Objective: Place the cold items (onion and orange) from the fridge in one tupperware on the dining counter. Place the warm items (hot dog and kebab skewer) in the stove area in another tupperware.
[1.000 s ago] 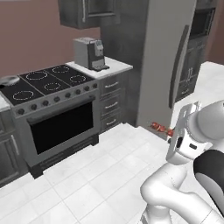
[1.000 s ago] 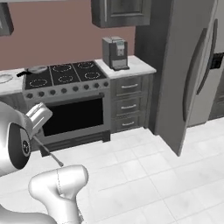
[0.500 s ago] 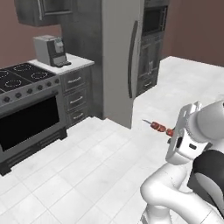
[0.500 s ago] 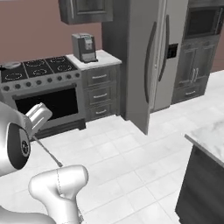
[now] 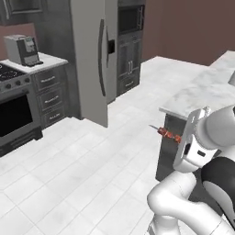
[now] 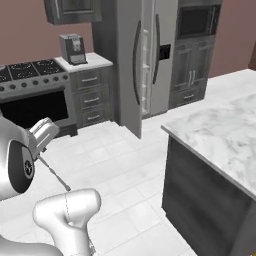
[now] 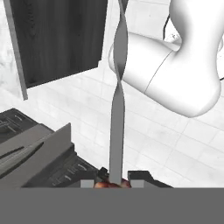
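While I'm driving past the dining counter (image 5: 197, 94), gripper (image 7: 114, 180) is pinching the kebab skewer (image 5: 168, 134).
Skewer is sticking out beside the arm, over the floor; I'm judging it light, stiff, thin, likely to pivot, best gripped near the meat.
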Controlling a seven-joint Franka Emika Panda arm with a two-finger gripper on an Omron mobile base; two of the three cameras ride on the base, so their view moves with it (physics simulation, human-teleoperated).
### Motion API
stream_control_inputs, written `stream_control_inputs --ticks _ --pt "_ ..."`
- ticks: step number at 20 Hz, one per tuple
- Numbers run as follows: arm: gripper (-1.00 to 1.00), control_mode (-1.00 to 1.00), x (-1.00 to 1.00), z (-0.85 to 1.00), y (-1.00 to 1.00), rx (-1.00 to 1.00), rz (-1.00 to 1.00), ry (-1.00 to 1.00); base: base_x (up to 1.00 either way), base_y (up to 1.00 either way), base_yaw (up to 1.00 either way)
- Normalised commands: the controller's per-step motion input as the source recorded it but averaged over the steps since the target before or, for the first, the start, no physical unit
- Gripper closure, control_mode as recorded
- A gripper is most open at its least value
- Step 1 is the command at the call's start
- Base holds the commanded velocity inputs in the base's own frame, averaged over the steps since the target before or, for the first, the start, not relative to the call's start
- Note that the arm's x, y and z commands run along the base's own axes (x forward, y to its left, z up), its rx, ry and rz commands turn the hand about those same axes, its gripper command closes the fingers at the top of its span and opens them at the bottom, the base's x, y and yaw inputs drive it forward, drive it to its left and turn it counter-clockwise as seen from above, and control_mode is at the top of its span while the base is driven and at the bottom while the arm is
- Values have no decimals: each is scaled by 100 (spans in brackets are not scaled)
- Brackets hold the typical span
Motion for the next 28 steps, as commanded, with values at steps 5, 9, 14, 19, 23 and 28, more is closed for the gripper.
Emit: stream_control_inputs --ticks 5,9,14,19,23,28 --pt "100 100 0 0 0 0 0 0 -63 -100 -7" --pt "100 100 0 0 0 0 0 0 -54 -100 -7" --pt "100 100 0 0 0 0 0 0 -46 -100 -9" --pt "100 100 0 0 0 0 0 0 -15 -100 -13" --pt "100 100 0 0 0 0 0 0 0 -100 -15" --pt "100 100 0 0 0 0 0 0 0 -100 -14"
